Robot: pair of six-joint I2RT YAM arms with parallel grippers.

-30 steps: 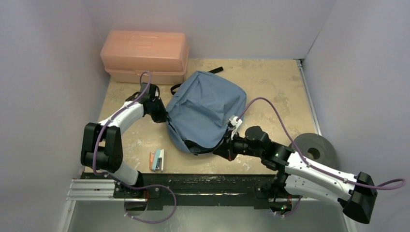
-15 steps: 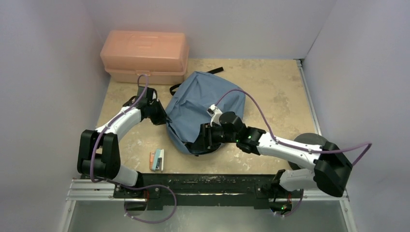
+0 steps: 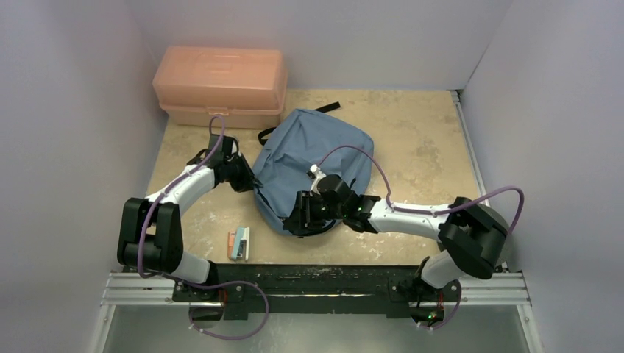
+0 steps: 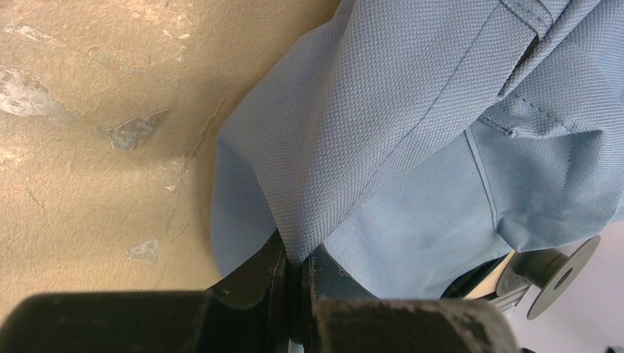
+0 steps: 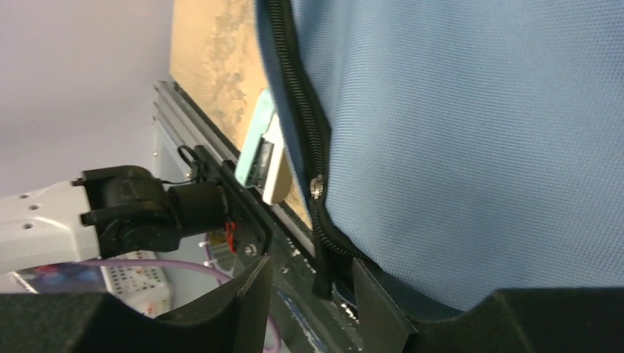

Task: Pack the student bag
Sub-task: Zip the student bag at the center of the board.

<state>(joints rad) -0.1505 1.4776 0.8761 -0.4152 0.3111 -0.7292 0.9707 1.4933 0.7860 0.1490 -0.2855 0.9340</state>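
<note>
The dusty-blue student bag (image 3: pixel 313 158) lies in the middle of the table, its dark opening facing the near edge. My left gripper (image 3: pixel 246 179) is shut on a fold of the bag's fabric (image 4: pixel 324 206) at its left side. My right gripper (image 3: pixel 302 217) is open at the bag's opening; the black zipper pull (image 5: pixel 321 272) hangs between its spread fingers, and the zipper track (image 5: pixel 298 95) runs up along the blue fabric. A small teal-and-white stapler (image 3: pixel 239 243) lies on the table near the front left; it also shows in the right wrist view (image 5: pixel 259 154).
A rigid salmon-pink plastic box (image 3: pixel 221 84) stands at the back left. A black strap (image 3: pixel 324 108) trails behind the bag. A grey tape roll (image 3: pixel 508 220) sits at the right edge, behind my right arm. The metal rail (image 3: pixel 309 283) runs along the near edge.
My right arm has swung left and forward, carrying its gripper from the bag's right front corner to the bag's opening. The left gripper stays clamped on the fabric.
</note>
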